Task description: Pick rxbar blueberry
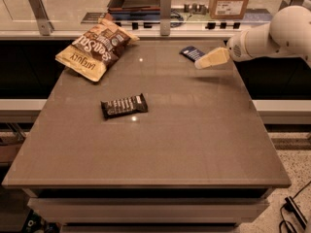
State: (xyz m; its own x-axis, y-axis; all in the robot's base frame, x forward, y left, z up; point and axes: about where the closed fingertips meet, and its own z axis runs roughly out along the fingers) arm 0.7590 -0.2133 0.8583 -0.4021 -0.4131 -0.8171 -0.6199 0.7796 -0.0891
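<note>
The rxbar blueberry (192, 53) is a small flat navy-blue bar with pale lettering, lying at the far right of the table top. My gripper (200, 64) comes in from the right on a white arm and hangs just in front of and to the right of the bar, its tan tip almost touching the bar's near end. It holds nothing that I can see.
A large tan and brown snack bag (95, 47) lies at the far left. A dark brown-black bar with white lettering (124, 106) lies left of centre. The brown table (194, 140) has a rail and a counter with a cardboard box (231, 1) behind it.
</note>
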